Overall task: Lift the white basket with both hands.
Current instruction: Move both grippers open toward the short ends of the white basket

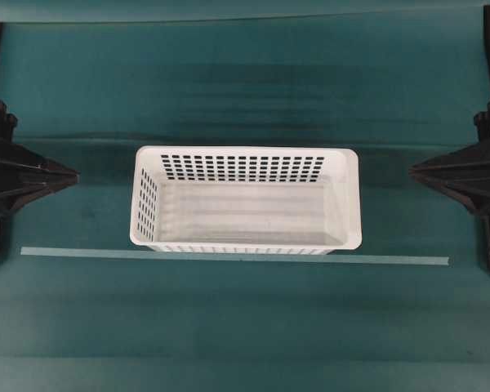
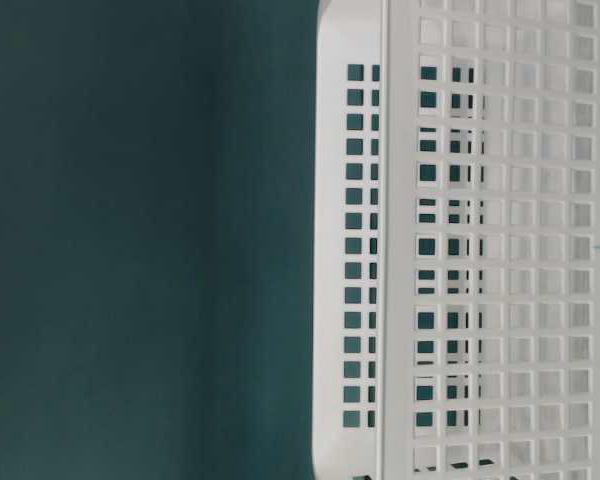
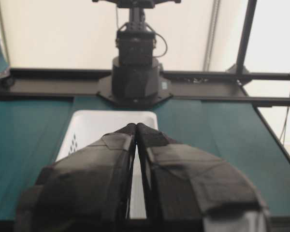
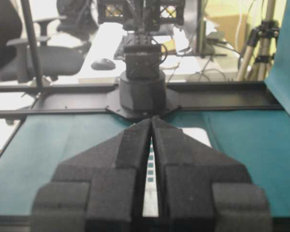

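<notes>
a lab or office room: black wheeled office chair [image 4: 19, 53], black computer mouse [image 4: 103, 63] on white desk [image 4: 104, 48], metal tripod [image 4: 261, 41] behind the arm base.

There was one white basket [image 1: 247, 199] and one pale strip [image 1: 229, 256] on the counter [image 1: 245, 90].

No text, label, brand or number can be read in any view. Nothing legible shows anywhere.
</notes>
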You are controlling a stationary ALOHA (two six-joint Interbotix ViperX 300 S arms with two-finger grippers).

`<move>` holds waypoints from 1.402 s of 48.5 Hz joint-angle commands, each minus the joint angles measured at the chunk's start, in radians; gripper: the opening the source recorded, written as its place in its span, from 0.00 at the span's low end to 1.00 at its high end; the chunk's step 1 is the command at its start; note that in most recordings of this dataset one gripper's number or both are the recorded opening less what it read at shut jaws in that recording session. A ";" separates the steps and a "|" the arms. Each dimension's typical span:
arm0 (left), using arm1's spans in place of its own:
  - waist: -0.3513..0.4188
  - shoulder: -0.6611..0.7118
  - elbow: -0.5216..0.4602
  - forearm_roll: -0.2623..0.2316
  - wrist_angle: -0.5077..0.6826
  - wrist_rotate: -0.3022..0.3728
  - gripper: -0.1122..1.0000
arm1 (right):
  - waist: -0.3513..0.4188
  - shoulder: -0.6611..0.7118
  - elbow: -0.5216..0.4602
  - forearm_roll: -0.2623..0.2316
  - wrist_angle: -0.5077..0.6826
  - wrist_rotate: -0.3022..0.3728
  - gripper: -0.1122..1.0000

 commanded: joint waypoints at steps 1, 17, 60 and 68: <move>-0.008 0.028 -0.025 0.014 0.028 -0.046 0.23 | 0.012 0.005 -0.012 0.005 -0.006 0.012 0.23; -0.008 0.038 -0.120 0.015 0.184 -0.276 0.07 | -0.017 0.101 -0.175 0.232 0.336 0.209 0.13; 0.060 0.362 -0.463 0.028 0.988 -1.293 0.07 | -0.184 0.586 -0.620 0.158 1.275 1.095 0.12; 0.061 0.407 -0.477 0.029 1.063 -1.310 0.07 | -0.161 0.675 -0.678 0.049 1.405 1.146 0.13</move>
